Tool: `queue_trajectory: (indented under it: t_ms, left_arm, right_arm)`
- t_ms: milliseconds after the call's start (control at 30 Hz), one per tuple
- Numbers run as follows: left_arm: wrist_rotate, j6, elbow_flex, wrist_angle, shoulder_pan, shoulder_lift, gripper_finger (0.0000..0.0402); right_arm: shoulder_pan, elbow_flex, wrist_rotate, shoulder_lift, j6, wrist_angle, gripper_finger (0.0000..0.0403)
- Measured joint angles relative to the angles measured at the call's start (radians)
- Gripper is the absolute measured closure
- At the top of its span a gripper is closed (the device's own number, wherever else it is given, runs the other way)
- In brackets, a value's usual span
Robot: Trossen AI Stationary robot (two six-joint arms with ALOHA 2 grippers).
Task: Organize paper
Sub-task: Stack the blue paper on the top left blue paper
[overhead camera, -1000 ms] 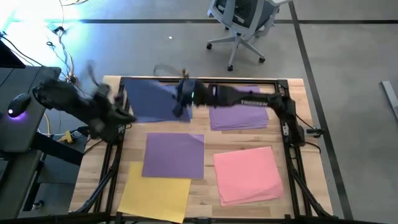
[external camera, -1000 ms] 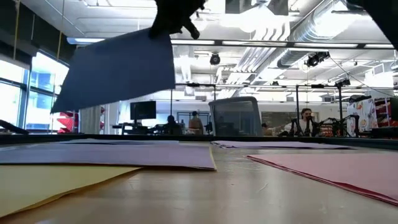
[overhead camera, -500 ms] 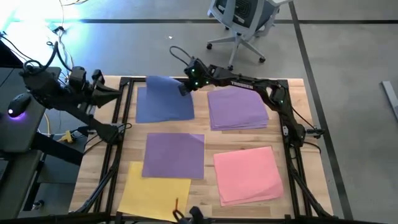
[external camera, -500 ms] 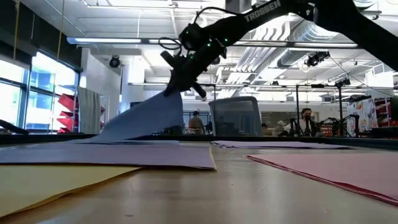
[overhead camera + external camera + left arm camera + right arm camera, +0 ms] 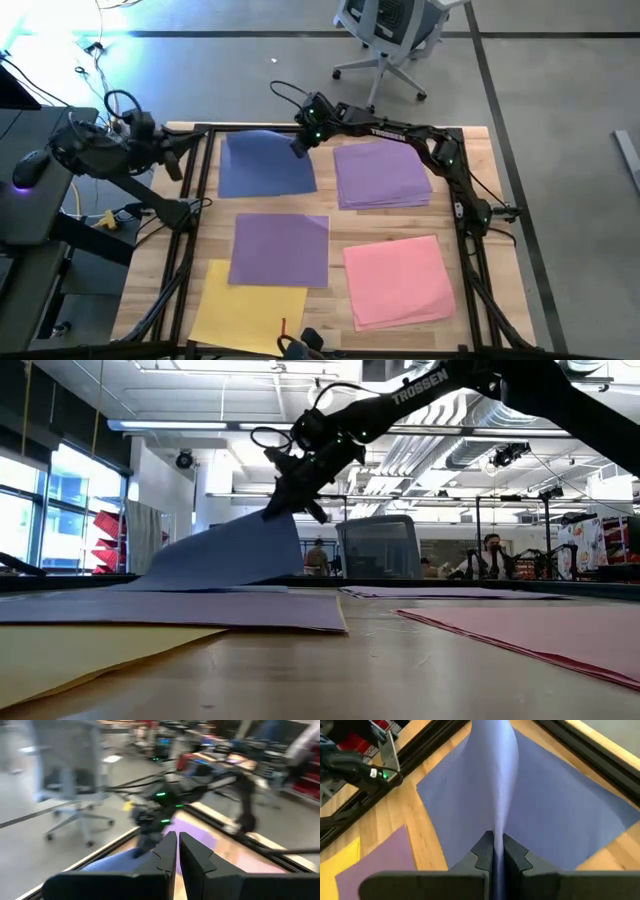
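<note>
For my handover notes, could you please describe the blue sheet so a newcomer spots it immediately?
On the wooden table, look to the far left corner. The blue sheet lies there, left of the purple stack. It lies over another blue sheet, one edge pinched up by the right tool.

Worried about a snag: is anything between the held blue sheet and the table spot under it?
Yes, another blue sheet. The right gripper pinches the blue sheet by one edge; the rest already lies on that one.

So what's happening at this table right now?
The right gripper is pinching a blue sheet by its edge, one side lifted while the rest lies at the table's far left. The left gripper is moving, shut, near the table's left edge. A purple stack, a purple sheet, a yellow sheet and a pink stack lie flat.
</note>
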Motion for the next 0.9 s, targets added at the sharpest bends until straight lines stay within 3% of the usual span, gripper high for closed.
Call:
queue_trajectory:
  t_ms: [233,700,900]
  left_arm:
    - [0.016,-0.262,0.000,-0.159,0.068,0.055,0.0401]
    - [0.325,-0.302,0.000,-0.164,0.271,0.275,0.0401]
    - [0.485,-0.262,0.000,-0.165,0.382,0.358,0.0401]
  right_arm:
    - [0.001,-0.001,0.053,0.019,-0.108,0.030,0.0403]
    - [0.073,0.000,0.262,0.029,-0.327,0.124,0.0399]
    - [0.076,0.000,0.281,0.063,-0.366,0.119,0.0341]
